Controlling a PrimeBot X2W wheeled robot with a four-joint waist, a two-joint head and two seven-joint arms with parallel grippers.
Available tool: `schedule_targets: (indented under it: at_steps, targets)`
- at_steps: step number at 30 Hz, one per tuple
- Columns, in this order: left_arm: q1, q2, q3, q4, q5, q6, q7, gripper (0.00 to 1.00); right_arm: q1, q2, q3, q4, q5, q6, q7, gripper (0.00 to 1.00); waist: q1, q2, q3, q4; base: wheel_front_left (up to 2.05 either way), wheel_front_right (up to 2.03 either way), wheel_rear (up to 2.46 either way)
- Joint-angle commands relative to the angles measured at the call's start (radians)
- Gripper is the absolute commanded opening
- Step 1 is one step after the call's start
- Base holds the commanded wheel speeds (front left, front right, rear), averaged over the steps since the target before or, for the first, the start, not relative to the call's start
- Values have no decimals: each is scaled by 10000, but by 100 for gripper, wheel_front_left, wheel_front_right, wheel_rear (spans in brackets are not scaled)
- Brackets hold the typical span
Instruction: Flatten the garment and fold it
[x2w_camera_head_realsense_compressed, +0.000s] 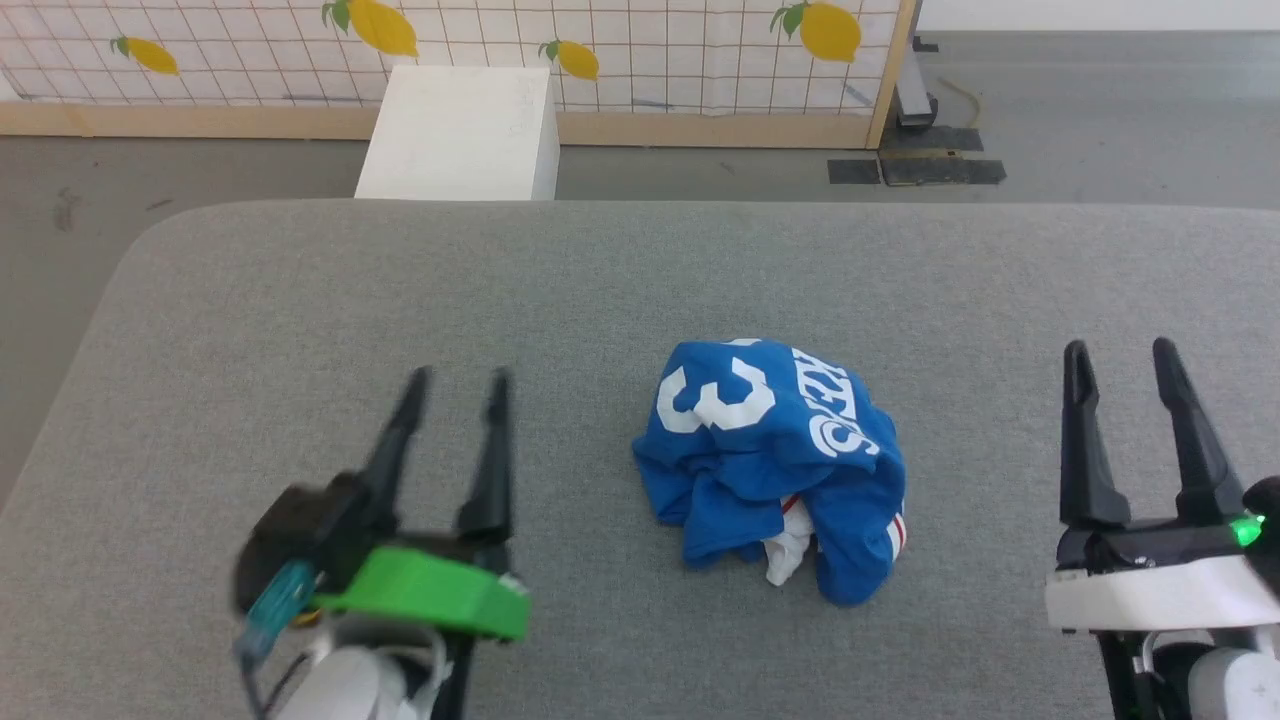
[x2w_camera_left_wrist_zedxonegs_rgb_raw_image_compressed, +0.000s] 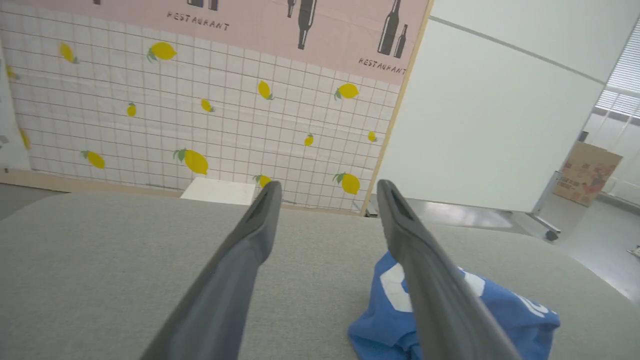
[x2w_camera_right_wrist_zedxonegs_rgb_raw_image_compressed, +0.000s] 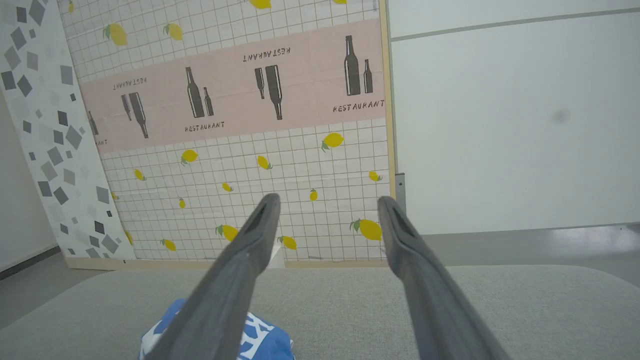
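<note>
Head view: the garment (x2w_camera_head_realsense_compressed: 770, 465) lies as a crumpled heap on the grey table (x2w_camera_head_realsense_compressed: 300, 300), about mid-width, nearer the robot's edge than the far one. The heap runs a little longer from far to near than across. A white "3" faces up at its far-left part, white lettering curves along the far-right side, and white cloth and red-and-white trim peek out at the near edge. The left gripper (x2w_camera_head_realsense_compressed: 460, 375) hovers left of the heap, fingers pointing away from the robot, spread, nothing between them. The right gripper (x2w_camera_head_realsense_compressed: 1120, 348) stands well apart on the heap's other side, fingers likewise spread and empty. A white box (x2w_camera_head_realsense_compressed: 460, 130) stands on the floor beyond the table.

Left wrist view: the left gripper (x2w_camera_left_wrist_zedxonegs_rgb_raw_image_compressed: 330, 184) has its 2 fingers parted over bare table; the garment (x2w_camera_left_wrist_zedxonegs_rgb_raw_image_compressed: 500, 310) sits lower right, partly behind the right-hand finger.

Right wrist view: the right gripper (x2w_camera_right_wrist_zedxonegs_rgb_raw_image_compressed: 328, 199) is parted, empty; the garment (x2w_camera_right_wrist_zedxonegs_rgb_raw_image_compressed: 260, 340) shows at the bottom, behind the left-hand finger.
</note>
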Motion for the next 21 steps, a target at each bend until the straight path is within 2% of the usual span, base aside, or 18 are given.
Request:
schedule_targets:
  at_steps: [1, 5, 7, 14, 18, 21]
  targets:
    - [609, -16, 459, -272, 647, 184, -71, 100, 234, 7, 29, 75, 95, -15, 21, 100, 0, 0, -30, -27, 0, 0, 0]
    - [2202, -498, 1496, -638, 1708, 325, -74, 100, 569, 7, 63, 383, 180, -15, 37, 100, 0, 0, -109, -35, 0, 0, 0]
    - [2654, -664, 1754, -765, 2260, 133, -75, 100, 733, 7, 57, 538, 229, -15, 30, 100, 0, 0, -121, 2, 0, 0, 0]
    - [3119, -1299, 2548, -674, 2912, -742, -76, 100, 823, 7, -102, 871, 339, -15, 177, 100, 0, 0, -84, 182, 0, 0, 0]
    - [3008, -1633, 2812, -570, 3150, -1160, -77, 100, 501, 7, -263, 1016, 387, -15, 1145, 100, 0, 0, 65, 325, 0, 0, 0]
    - [2868, -1896, 2900, -475, 3266, -1409, -77, 100, 49, -84, -169, 1142, 32, -15, 2700, 100, 0, 0, 303, 443, 0, 0, 0]
